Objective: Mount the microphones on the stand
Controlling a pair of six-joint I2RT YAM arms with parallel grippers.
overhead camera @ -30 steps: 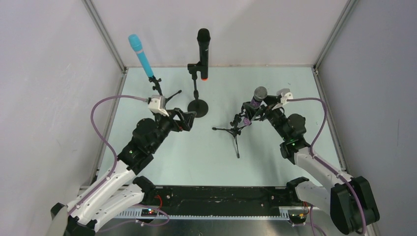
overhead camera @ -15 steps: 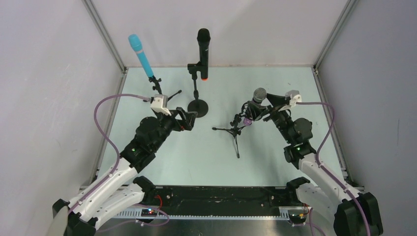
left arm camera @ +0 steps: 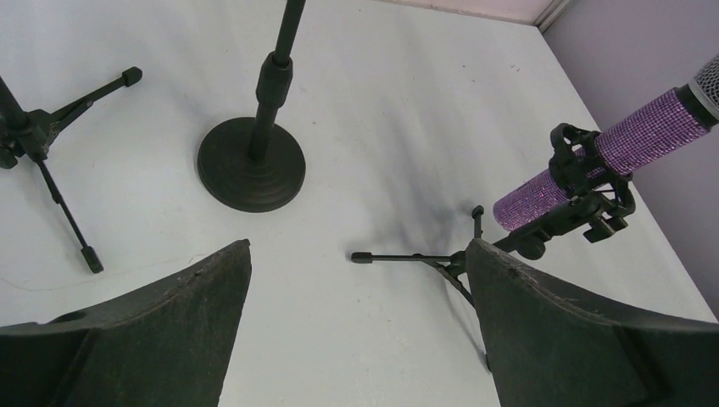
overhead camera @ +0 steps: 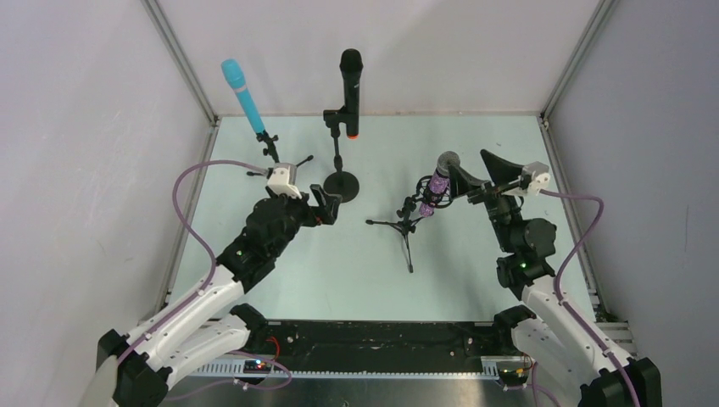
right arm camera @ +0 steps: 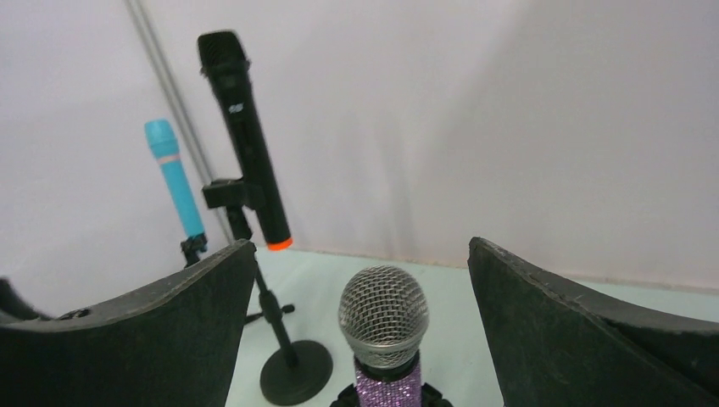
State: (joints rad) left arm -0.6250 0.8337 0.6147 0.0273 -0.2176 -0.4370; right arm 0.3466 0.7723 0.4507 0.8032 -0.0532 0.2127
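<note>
**mic_newbie:** Quick one, is either arm actually holding anything here?

**standguy:** Nope. The right pincer [overhead camera: 475, 174] is spread wide with nothing in it. The purple mic [overhead camera: 439, 182] sits just in front of it, lined up with the gap between the jaws, mesh head pointing back at the wrist. It's clipped into the little tripod stand [overhead camera: 405, 227] at a tilt, so the clip carries it, not the robot.

**mic_newbie:** And the left one?

**standguy:** The left pincer [overhead camera: 329, 206] is wide open and empty too. The round-base stand [overhead camera: 341, 185] is just ahead of it, holding the black mic [overhead camera: 350, 85] upright, well above the jaws. The turquoise mic [overhead camera: 240, 95] is off to its left, leaning in a second tripod [overhead camera: 270, 151].

**mic_newbie:** So it's done?

**standguy:** Looks that way to me, all three are in clips. My guess is the jaws are open so the arms can pull away without snagging. That purple one's tripod looks light though, so a bump could tip it.
</note>
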